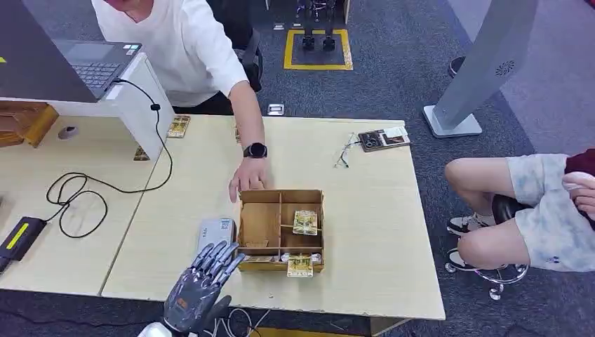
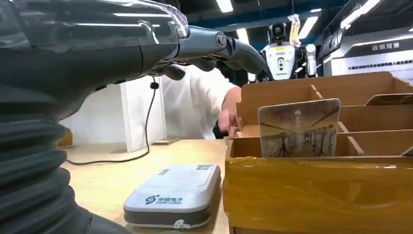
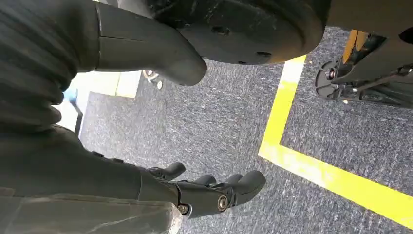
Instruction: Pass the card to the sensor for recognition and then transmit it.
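Head view lower left, left robot hand open and empty over the worktop, grey sensor beside it, wooden box at centre with a card inside, person's hand touching its far rim, right wrist view, right robot hand open above grey floor with a yellow line.

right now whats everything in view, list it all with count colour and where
wooden box: one, brown, divided, near table edge
cards: several seen, patterned; one in a right-hand compartment, one upright in the box's near slot, others on the table near the white stand
sensor: one, grey, flat on the table just left of the box
laptop: one, dark, on the white stand at far left
black cable: one, looped on the left table
glasses: one pair, far side of table
person's hand: one, watch on the wrist, touching the box's far edge
seated person: one, at right
left hand: grey, fingers spread, near the sensor
right hand: dark, hanging over carpet
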